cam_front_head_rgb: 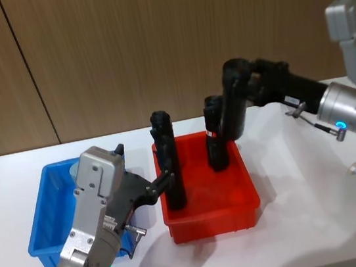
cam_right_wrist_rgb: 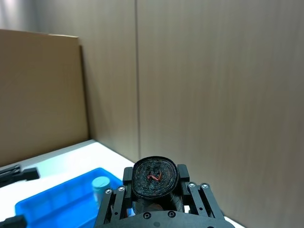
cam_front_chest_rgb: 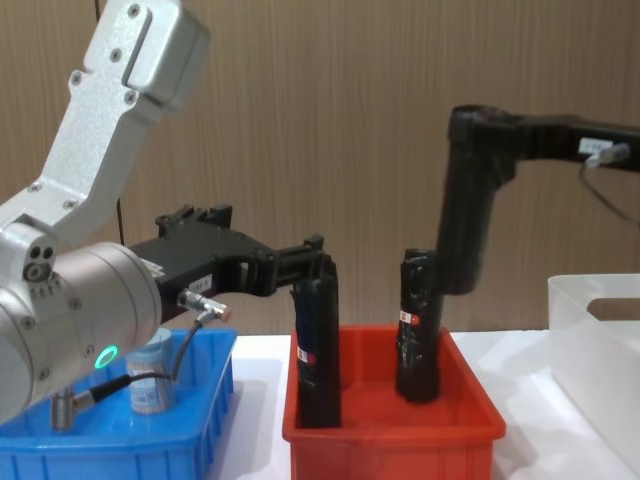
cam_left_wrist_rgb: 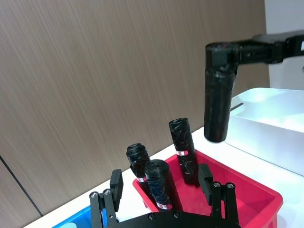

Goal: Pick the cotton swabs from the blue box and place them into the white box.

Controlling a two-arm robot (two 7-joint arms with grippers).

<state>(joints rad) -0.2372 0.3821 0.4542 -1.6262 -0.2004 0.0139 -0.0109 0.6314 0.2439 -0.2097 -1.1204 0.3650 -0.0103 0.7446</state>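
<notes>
right gripper (cam_front_chest_rgb: 470, 135) pinching a tall black roll (cam_front_chest_rgb: 462, 215), held in air above red bin (cam_front_chest_rgb: 390, 435) | left gripper (cam_front_chest_rgb: 318, 258) at the top of a standing roll (cam_front_chest_rgb: 318, 350) in red bin, fingers spread either side | cotton swabs (cam_front_chest_rgb: 150, 380) jar in blue box (cam_front_chest_rgb: 120, 440) | white box (cam_front_chest_rgb: 600, 340) at right

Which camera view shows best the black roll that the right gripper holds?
The chest view: the lifted black roll shows whole, hanging above the red bin. Head view foreshortens it; left wrist shows it farther off; right wrist shows its end.
</notes>
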